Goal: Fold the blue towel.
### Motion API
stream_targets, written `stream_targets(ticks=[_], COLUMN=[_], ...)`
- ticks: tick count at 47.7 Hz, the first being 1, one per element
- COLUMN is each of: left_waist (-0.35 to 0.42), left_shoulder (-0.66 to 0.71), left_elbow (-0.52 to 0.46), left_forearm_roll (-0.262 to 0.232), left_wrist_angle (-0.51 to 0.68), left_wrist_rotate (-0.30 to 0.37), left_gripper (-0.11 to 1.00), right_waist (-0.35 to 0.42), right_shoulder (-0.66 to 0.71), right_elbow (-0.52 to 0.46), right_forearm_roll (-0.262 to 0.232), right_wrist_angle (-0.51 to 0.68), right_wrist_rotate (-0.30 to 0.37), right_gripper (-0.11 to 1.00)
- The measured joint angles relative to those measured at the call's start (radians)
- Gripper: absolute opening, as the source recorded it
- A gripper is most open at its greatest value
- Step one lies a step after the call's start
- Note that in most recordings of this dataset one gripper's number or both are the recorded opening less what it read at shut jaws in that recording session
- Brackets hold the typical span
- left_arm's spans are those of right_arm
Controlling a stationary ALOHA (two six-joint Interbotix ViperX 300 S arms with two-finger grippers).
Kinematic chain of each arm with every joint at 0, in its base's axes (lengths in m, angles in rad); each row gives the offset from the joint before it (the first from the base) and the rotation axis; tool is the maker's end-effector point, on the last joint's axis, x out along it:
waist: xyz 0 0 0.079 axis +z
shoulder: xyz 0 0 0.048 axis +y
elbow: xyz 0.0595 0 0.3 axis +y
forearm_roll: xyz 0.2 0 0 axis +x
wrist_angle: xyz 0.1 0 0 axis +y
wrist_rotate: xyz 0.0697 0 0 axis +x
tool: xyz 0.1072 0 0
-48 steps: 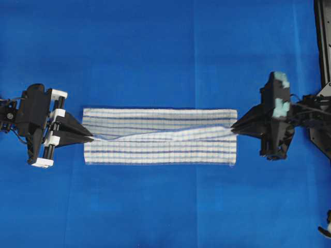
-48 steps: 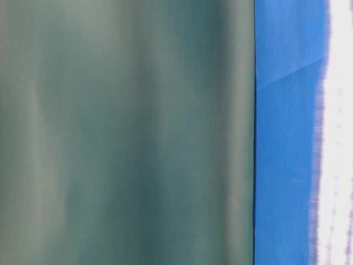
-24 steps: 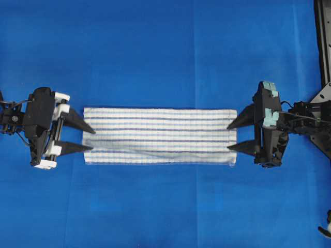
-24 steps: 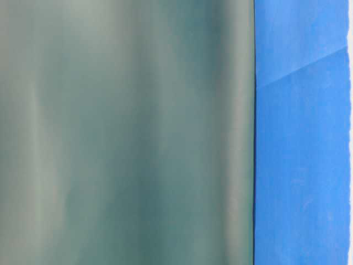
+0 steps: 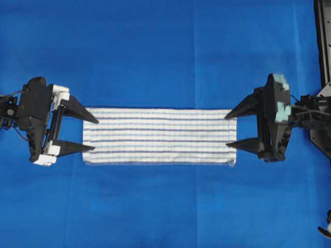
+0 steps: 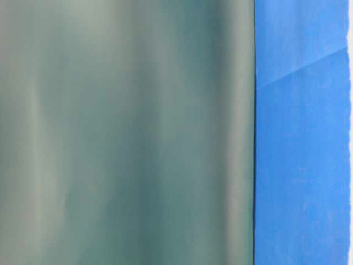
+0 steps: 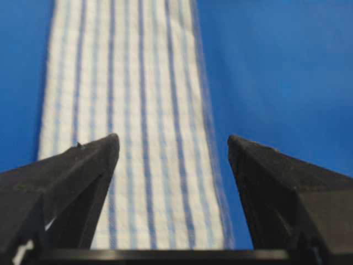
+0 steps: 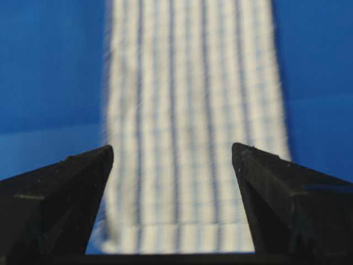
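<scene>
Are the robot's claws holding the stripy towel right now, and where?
No. Both the left gripper and right gripper are open at the short ends of the blue towel, which lies flat, held by nothing.

Robot lab bench: plain blue table covering, black rig frame at edge.

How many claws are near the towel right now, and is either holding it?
2. The left claw sits open at the blue towel's left short end; the right claw sits open at its right short end. Neither grips the cloth, which lies flat.
</scene>
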Motion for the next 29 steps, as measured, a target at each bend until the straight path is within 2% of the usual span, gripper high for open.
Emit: stream_targets(ticks=[15,29], left_waist=[0.135,0.184], left_shoulder=[0.032,0.129], left_elbow=[-0.048,-0.051], left_forearm_roll=[0.000,0.000], left_wrist_angle=[0.089,0.091], left_wrist_rotate=[0.066,0.086], left_gripper=[0.71,0.71], right_waist=[-0.144,-0.169], right_shoulder=[-0.005,0.124], right_elbow=[0.000,0.002], right_forearm_roll=[-0.002,0.000], right_wrist_angle=[0.006,-0.031], right_wrist_rotate=[-0.071,-0.072], right_gripper=[0.89,0.88])
